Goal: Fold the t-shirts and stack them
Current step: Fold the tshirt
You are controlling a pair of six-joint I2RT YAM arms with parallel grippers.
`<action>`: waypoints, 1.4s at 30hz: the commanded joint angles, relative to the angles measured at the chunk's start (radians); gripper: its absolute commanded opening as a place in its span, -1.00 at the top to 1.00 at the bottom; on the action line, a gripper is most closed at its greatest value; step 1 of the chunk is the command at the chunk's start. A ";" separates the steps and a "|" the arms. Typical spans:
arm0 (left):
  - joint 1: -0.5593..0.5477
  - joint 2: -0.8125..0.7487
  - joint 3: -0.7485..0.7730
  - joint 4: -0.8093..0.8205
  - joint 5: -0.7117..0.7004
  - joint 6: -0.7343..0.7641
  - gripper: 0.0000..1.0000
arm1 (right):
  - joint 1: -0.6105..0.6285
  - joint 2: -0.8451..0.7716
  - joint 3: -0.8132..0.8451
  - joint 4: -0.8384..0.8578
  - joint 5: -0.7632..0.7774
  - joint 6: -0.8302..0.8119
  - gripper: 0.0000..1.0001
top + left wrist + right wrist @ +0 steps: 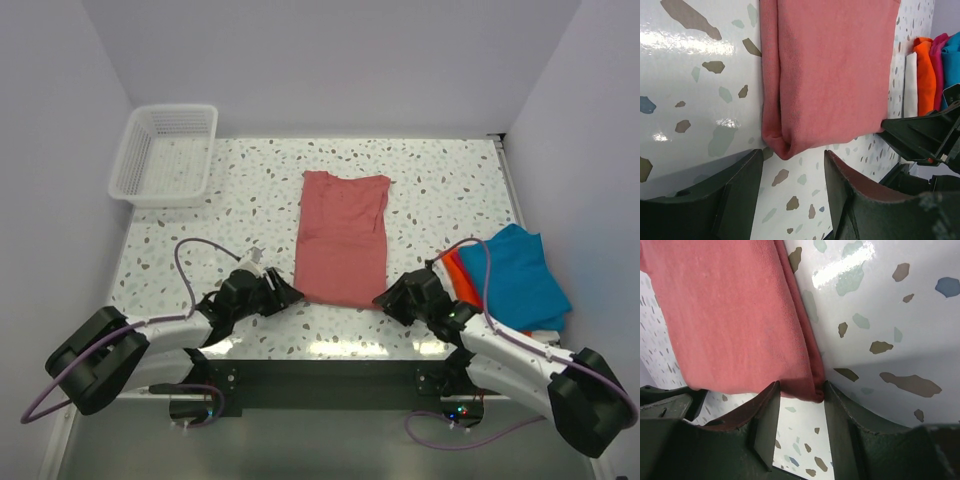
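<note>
We start with the speckled terrazzo table (pixel 440 180), where the dusty salmon-red cloth t-shirt (pixel 343 235) lies flat in the middle, already folded into a narrow strip. Its long axis runs straight away from the arm bases, so the short near hem faces us and the collar end lies far off. At the right edge sits a pile with the teal-blue t-shirt (pixel 520 275) on top and the bright orange t-shirt (pixel 458 268) showing beneath it, well apart from the strip.

The two arms reach in low, one to each near corner. The left gripper (pixel 285 293) sits at the near-left corner with its jaws spread wide and holding nothing; in its wrist view the folded corner (pixel 785 147) lies just ahead of the gap. The right gripper (pixel 385 298) sits at the near-right corner with its jaws narrower. There the hem corner (pixel 812 390) rests between the tips, touching one finger, and we cannot tell whether it is pinched.

We judge the next fold runs along that long axis, near hem carried toward the collar, so both corners need a hold. Neither arm is nearer.
</note>
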 commanded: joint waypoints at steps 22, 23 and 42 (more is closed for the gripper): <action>-0.031 0.057 0.020 -0.100 -0.033 0.047 1.00 | 0.011 0.108 0.067 -0.066 -0.064 -0.259 1.00; -0.044 0.037 0.015 -0.120 -0.039 0.050 1.00 | 0.020 0.092 0.062 -0.078 -0.069 -0.265 1.00; -0.340 -0.455 0.181 -0.712 -0.349 -0.005 1.00 | 0.301 -0.252 0.292 -0.586 0.219 -0.303 1.00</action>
